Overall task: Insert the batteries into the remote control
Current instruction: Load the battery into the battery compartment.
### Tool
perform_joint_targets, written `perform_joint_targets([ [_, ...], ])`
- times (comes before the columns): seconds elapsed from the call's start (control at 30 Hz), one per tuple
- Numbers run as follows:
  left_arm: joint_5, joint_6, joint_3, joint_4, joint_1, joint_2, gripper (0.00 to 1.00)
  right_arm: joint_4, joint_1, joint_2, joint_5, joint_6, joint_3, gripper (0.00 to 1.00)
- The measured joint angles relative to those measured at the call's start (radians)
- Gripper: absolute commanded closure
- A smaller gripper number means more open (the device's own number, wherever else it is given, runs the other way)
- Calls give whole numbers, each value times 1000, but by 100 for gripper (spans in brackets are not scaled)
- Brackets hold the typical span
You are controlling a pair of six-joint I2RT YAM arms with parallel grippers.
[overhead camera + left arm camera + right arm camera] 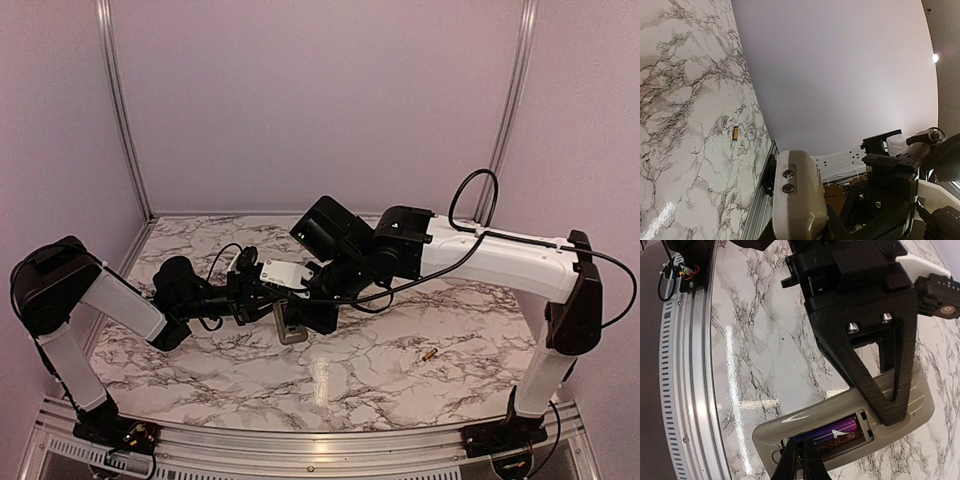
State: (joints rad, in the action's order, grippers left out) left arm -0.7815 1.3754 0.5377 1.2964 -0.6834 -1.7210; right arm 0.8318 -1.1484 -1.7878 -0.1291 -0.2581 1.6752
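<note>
My left claw (283, 312) is clenched on the remote control (790, 426), holding it back side up above the table (380, 330), just left of centre in the top view. The bay is open, and the dark battery (832, 436) lies in it along the remote's length. My right claw (801, 460) is closed with nothing between its tips. They sit at the bottom edge of the wrist view, against the near end of that battery.

What matters next, I judge, is the gold battery (430, 355). It lies alone on the marble, lower right of centre in the top view. That is well apart from the remote and on the right arm's side, so the right claw is the nearer one. It looks to lie roughly across the frame, though it is too small for me to be sure.
</note>
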Motion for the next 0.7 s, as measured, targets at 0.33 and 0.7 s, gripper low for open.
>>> perform_joint_targets([
  [0.33, -21, -2, 1, -17, -4, 2, 100, 0, 0, -19, 27, 0, 0, 96],
  [0.7, -31, -14, 5, -11, -8, 3, 100, -3, -1, -18, 33, 5, 18, 76],
])
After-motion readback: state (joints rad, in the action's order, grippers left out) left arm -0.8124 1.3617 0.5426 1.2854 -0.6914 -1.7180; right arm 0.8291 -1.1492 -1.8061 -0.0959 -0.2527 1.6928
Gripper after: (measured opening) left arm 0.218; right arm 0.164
